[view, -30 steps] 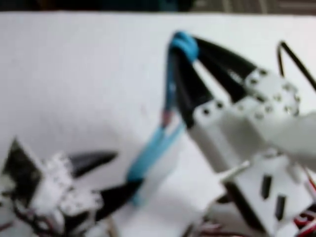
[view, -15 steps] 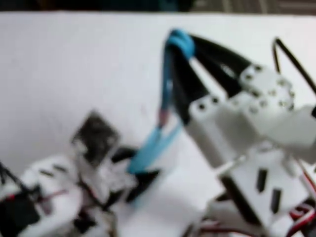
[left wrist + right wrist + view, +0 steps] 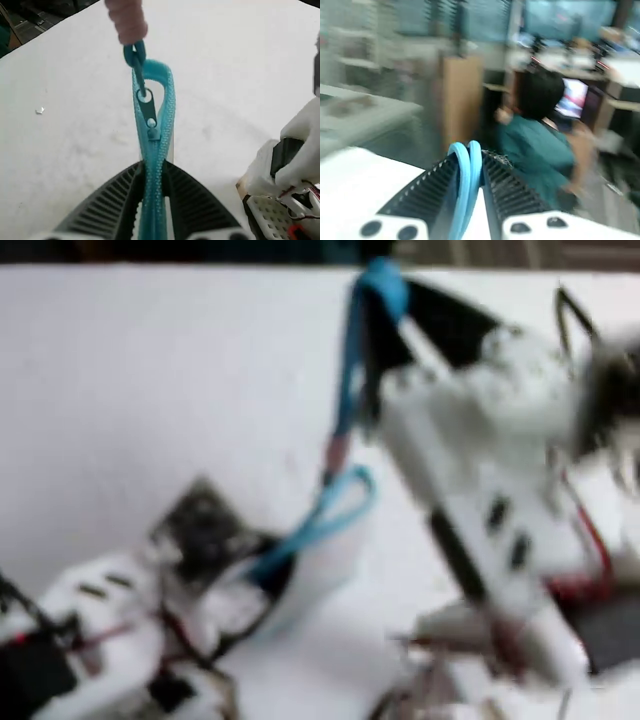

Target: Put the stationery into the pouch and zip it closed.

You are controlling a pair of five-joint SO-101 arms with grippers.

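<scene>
The pouch (image 3: 322,570) is white with a blue zipper (image 3: 330,508) and stands on edge between the two arms. My left gripper (image 3: 265,575) is shut on the zipper tape (image 3: 152,200) at the near end. In the left wrist view the slider (image 3: 150,117) sits just ahead of the jaws, with a small open loop of zipper beyond it. A blue cord with a pink bead (image 3: 127,20) runs up from the slider. My right gripper (image 3: 385,290) is raised near the far edge of the table, shut on the blue cord loop (image 3: 467,170).
The white table (image 3: 150,370) stretches away to the left and back. A tiny scrap (image 3: 39,110) lies on it. The right arm's white body (image 3: 480,500) takes up the right side, close to the pouch.
The left arm swung in and closed on the zipper's near end. The right arm then rose and moved toward the far edge, drawing the cord taut and the zipper opening down to a small loop.
</scene>
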